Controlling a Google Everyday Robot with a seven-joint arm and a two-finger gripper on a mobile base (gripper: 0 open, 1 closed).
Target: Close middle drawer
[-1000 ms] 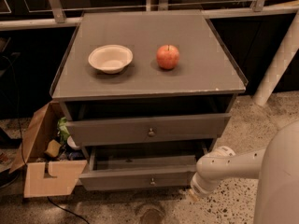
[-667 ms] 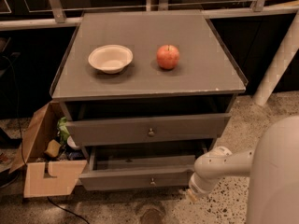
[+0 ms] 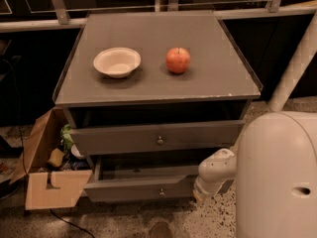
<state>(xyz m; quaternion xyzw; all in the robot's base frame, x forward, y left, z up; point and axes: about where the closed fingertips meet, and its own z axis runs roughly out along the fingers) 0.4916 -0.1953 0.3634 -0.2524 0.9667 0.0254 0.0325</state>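
Note:
The grey cabinet (image 3: pixel 158 90) has two drawers standing open. The upper one (image 3: pixel 124 139) is the top drawer, pulled out a little, with a brass knob. Below it the middle drawer (image 3: pixel 129 188) is pulled out further; its shallow box looks bare and its small knob (image 3: pixel 161 192) shows on the front. The lowest drawer is hidden beneath it. My gripper (image 3: pixel 200 192) is at the end of the white arm (image 3: pixel 218 167), low at the right end of the middle drawer's front, touching or very close to it.
A white bowl (image 3: pixel 117 62) and a red apple (image 3: pixel 178 60) sit on the cabinet top. An open cardboard box (image 3: pixel 47 182) with clutter stands on the floor to the left. My white body (image 3: pixel 277 177) fills the lower right. A white post (image 3: pixel 297 58) leans at the right.
My arm and gripper have moved a little left, closer to the right end of the middle drawer's front. The drawers have not visibly moved.

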